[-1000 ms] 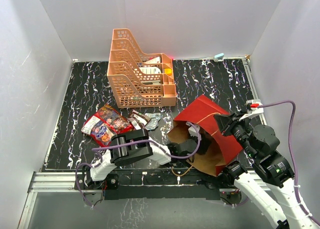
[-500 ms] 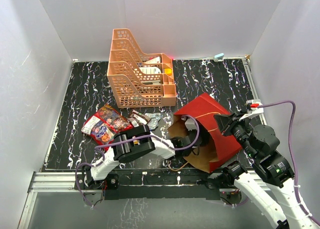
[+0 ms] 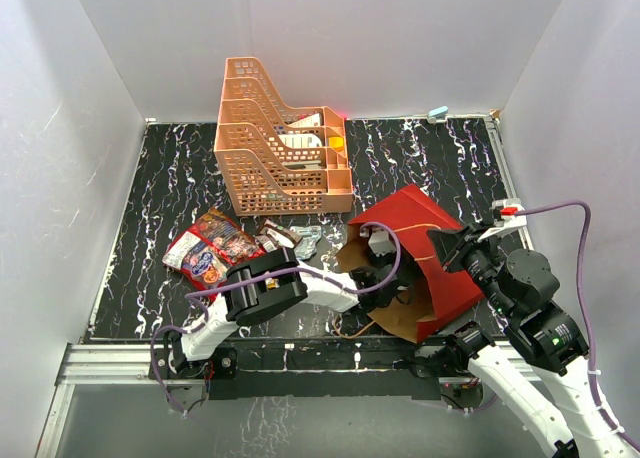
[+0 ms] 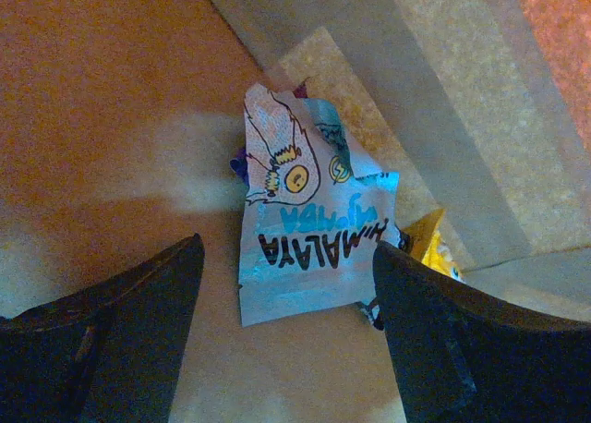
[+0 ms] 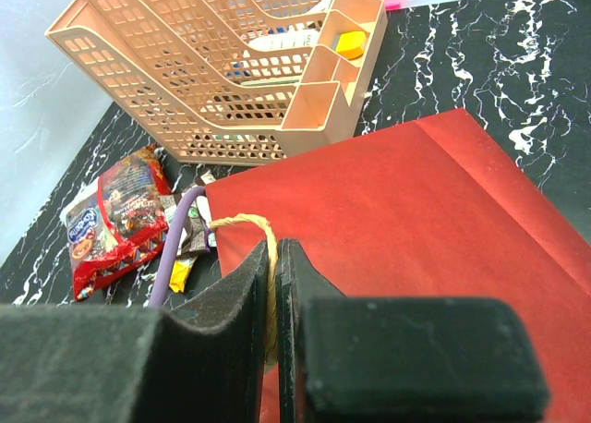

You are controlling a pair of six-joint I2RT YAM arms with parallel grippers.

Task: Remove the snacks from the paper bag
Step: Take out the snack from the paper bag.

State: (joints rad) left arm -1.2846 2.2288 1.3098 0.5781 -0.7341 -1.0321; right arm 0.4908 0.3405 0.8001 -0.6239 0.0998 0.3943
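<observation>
The right gripper (image 5: 277,275) is clamped on the cord handle (image 5: 246,222) — steadying the tipped paper bag (image 5: 416,211), I'd say. Inside, the left gripper (image 4: 286,266) has jaws spread, flanking a pale-blue packet (image 4: 309,243), nothing gripped — beyond, snacks (image 3: 208,250) lie near the rack (image 3: 262,168).

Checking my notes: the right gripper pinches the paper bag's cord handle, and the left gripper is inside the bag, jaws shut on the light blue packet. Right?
Not quite. The left wrist view shows the left gripper with jaws open, the light blue packet lying between them, not gripped. The rest holds: the right gripper pinches the cord handle of the paper bag.
</observation>
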